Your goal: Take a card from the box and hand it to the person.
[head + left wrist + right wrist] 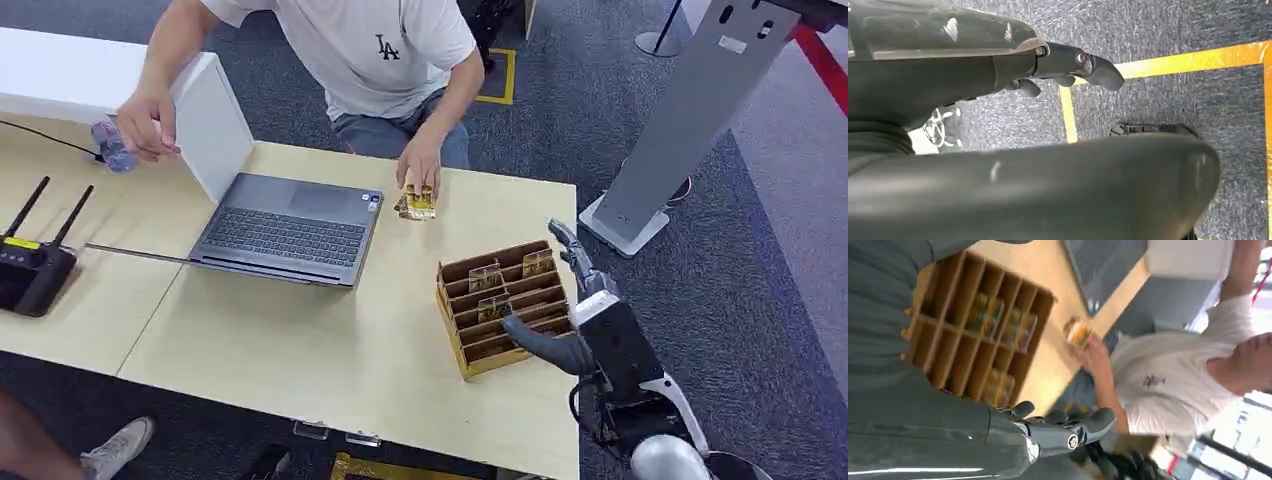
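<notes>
A brown wooden box (451, 318) with rows of slots stands at the table's right end, and three yellow cards (485, 278) stand upright in it. My right hand (572, 305) hovers at the box's right side, thumb over its near corner and fingers spread, holding nothing. In the right wrist view the box (1044, 299) and its cards (989, 315) lie just beyond my fingers (1068, 432). Across the table, a person in a white shirt presses a yellow card (419, 201) to the tabletop with one hand (1093, 352). My left hand (1068, 65) hangs over the carpet, empty, fingers apart from the thumb.
An open grey laptop (285, 228) sits mid-table, a black router (35, 272) at the left and a white box (215, 120) behind the laptop. The person's other hand hangs near a bottle (108, 146). A grey stand (690, 110) rises right of the table.
</notes>
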`<state>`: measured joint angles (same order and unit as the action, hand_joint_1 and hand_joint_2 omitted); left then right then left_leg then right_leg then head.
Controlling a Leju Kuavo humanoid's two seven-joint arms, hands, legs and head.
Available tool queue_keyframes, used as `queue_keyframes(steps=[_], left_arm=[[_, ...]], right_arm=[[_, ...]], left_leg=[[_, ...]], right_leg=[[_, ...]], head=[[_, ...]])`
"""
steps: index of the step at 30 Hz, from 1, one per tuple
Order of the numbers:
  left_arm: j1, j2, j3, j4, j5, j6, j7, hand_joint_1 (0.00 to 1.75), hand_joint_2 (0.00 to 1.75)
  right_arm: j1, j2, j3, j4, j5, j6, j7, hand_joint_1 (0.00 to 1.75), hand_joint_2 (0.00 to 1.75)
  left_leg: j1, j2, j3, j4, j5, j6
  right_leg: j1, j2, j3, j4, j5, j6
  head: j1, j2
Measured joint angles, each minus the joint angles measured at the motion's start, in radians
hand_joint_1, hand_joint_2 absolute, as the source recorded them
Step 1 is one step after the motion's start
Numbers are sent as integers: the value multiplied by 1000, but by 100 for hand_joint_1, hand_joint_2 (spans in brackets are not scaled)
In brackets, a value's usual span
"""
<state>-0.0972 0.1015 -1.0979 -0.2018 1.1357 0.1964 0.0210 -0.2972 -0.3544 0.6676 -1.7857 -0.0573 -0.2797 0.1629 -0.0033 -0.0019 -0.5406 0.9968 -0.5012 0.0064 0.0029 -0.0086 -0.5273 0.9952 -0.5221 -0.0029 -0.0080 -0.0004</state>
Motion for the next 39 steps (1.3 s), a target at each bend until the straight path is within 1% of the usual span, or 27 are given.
queue_keyframes(steps=[2,5,7,12,18,26,39], left_arm=[[0,1,0,0,0,0,5,0,0],[0,2,0,0,0,0,10,0,0],[0,4,0,0,0,0,10,0,0],[0,5,0,0,3,2,10,0,0],[-1,5,0,0,3,3,6,0,0],[-1,5,-1,0,3,3,4,0,0],[-1,5,-3,0,-1,4,11,0,0]], right_arm=[[35,-7,-15,3,-86,23,-21,0,175],[90,-15,-36,8,-208,85,-47,0,175],[129,-18,-47,14,-237,104,-68,0,175],[184,-22,-65,30,-294,119,-77,0,175],[206,-23,-71,52,-307,136,-76,0,175],[205,-23,-76,65,-281,148,-39,0,175],[217,-23,-95,65,-266,148,-38,0,175]], left_leg=[[0,0,0,0,0,0],[0,0,0,0,0,0],[0,0,0,0,0,0],[0,0,0,0,0,0],[0,0,0,0,0,0],[0,0,0,0,0,0],[0,0,0,0,0,0]], right_leg=[[0,0,0,0,0,0],[0,0,0,0,0,0],[0,0,0,0,0,0],[0,0,0,0,0,0],[0,0,0,0,0,0],[0,0,0,0,0,0],[0,0,0,0,0,0]], head=[[0,0],[0,0],[0,0],[0,0],[0,0],[0,0],[0,0]])
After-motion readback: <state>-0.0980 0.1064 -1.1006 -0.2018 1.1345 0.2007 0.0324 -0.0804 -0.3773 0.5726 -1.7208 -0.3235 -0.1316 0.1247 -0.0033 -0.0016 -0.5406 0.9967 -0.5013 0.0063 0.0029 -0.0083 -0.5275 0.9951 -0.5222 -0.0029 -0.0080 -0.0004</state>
